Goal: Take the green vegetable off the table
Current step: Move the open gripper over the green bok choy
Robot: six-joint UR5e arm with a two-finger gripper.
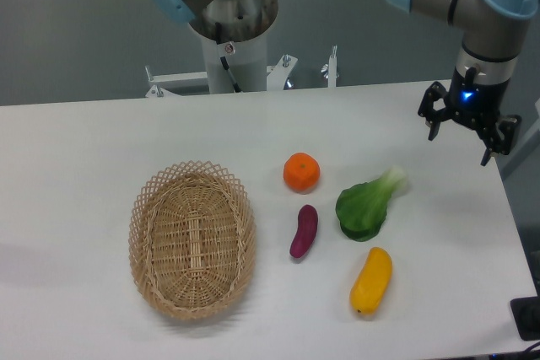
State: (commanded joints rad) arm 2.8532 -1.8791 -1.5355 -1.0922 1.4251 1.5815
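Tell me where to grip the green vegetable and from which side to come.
Likely best from above, across the narrowing neck of the green vegetable, where leaves meet the pale stalk. It lies flat on the table, stalk pointing up-right. The open pincer hangs up-right of it.

Table [101, 149]: smooth matt white. Basket [192, 239]: woven wicker, rough open weave. Green vegetable [368, 206], orange [301, 172], eggplant [304, 231], yellow veg [371, 279]: smooth plastic, slight gloss. Gripper [468, 134]: black, matt.
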